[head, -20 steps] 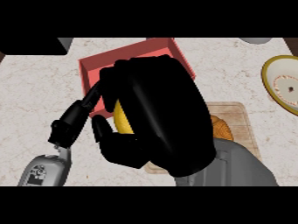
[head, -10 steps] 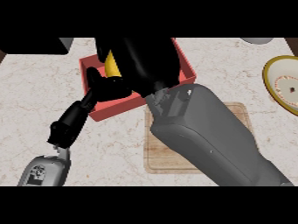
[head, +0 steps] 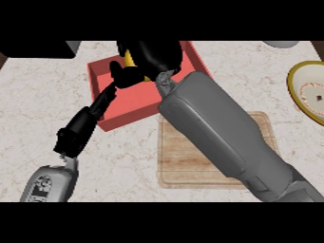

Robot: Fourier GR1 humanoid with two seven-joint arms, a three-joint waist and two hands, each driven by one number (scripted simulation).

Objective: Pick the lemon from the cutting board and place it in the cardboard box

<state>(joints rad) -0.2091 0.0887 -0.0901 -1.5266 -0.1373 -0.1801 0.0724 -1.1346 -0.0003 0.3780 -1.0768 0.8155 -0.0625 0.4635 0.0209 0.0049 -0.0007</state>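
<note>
1. Yellow is the mark of progress in the head view. A sliver of the lemon (head: 130, 60) shows between the black fingers of the right hand (head: 154, 54), which are curled round the fruit and hide most of it.
2. That hand is over the cardboard box (head: 138, 103), a red open tray near the far edge of the worktop (head: 24, 104), about midway along it. The grey forearm runs back from it towards the front right corner.
3. The wooden cutting board (head: 192, 166) lies just in front of the box, towards the front edge. The forearm crosses over it, and no lemon shows on the uncovered part. The pick therefore reads as done and the carry as all but done.
4. Whether the lemon hangs above the box's floor or already rests on it cannot be told, because the hand covers that spot.
5. What appears left is to lower the lemon if need be, uncurl the fingers so that the fruit lands inside the walls, and draw the hand clear.
6. The left hand (head: 75, 135) rests near the front left corner, fingers straight and holding nothing. In this view they lie across the box's left wall, and contact cannot be judged.
7. A yellow-rimmed plate (head: 311, 107) sits at the right edge, well apart from the box and not involved.
</note>
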